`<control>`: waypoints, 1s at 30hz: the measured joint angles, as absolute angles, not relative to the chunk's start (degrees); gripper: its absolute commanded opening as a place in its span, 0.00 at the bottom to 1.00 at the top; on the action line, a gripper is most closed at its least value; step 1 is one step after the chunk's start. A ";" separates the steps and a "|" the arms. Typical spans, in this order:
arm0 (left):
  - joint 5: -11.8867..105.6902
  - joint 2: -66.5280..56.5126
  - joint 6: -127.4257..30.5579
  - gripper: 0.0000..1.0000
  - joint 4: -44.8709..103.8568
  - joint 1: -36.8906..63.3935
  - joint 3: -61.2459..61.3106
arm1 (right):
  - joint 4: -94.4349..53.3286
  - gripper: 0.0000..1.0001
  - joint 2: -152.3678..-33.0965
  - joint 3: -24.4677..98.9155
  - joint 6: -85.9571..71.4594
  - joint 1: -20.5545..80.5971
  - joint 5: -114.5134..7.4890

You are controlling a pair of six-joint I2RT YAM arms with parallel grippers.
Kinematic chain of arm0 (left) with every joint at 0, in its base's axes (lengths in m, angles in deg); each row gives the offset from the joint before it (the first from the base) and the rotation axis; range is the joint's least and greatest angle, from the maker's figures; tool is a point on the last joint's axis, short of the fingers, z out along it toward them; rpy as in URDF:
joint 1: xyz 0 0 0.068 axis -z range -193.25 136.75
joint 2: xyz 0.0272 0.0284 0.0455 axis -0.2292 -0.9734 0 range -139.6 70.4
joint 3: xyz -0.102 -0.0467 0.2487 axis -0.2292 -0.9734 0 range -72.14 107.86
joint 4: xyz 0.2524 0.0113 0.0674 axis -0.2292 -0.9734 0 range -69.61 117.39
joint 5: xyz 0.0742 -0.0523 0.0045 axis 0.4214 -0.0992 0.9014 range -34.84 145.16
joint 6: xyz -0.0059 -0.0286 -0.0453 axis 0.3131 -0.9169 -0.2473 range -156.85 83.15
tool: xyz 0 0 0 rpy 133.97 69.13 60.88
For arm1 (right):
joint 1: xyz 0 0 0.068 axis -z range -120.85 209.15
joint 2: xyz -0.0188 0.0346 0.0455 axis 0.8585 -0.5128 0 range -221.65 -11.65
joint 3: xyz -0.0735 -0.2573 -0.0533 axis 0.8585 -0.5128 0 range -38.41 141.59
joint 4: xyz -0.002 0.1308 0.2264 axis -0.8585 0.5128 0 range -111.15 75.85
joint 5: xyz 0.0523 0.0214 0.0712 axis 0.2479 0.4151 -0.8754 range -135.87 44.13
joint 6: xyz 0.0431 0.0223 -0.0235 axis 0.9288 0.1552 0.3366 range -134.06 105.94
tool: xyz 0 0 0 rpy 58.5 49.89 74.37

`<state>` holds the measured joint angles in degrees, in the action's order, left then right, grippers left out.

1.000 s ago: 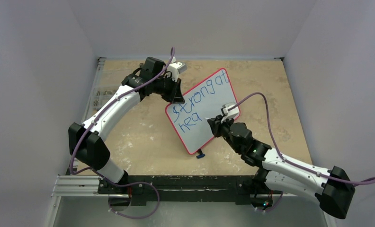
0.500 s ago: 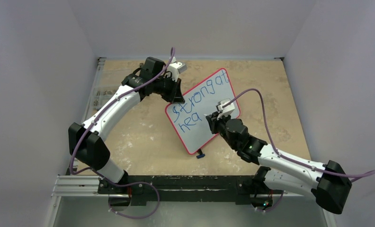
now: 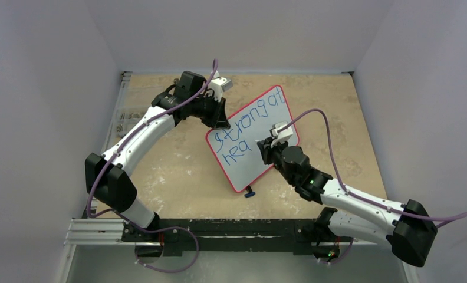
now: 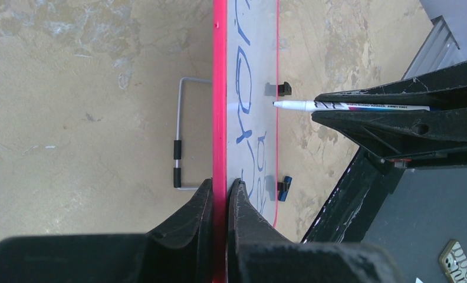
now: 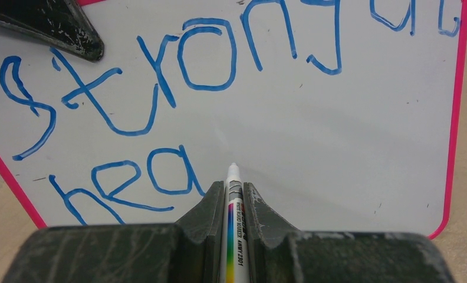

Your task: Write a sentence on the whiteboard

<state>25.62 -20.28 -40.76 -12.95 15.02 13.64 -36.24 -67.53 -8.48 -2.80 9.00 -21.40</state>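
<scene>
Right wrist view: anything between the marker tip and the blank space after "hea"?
Nothing visible. The marker in the right gripper points at bare whiteboard just right of "hea". The left gripper clamps the board's upper-left edge, away from that spot.

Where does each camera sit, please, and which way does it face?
Top external: above and behind the bases, looking down at the table; both arms show.
Left wrist: on the left arm, looking along the whiteboard edge-on; left gripper pinches its frame.
Right wrist: on the right arm, facing the sentence; right gripper holds the marker.
Shared: both wrist views show the marker.
</scene>
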 measured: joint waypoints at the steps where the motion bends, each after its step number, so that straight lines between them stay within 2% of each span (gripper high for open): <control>1: 25.62 -20.23 -40.73 0.00 -12.97 15.05 13.64 | -36.26 0.00 -67.53 -8.48 -2.82 9.06 -21.42; 30: 25.69 -20.01 -40.73 0.00 -12.99 15.35 13.64 | -39.61 0.00 -69.08 -8.50 -2.75 10.09 -25.97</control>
<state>25.69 -20.01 -40.73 -12.99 15.35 13.64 -39.61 -69.08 -8.50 -2.75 10.09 -25.97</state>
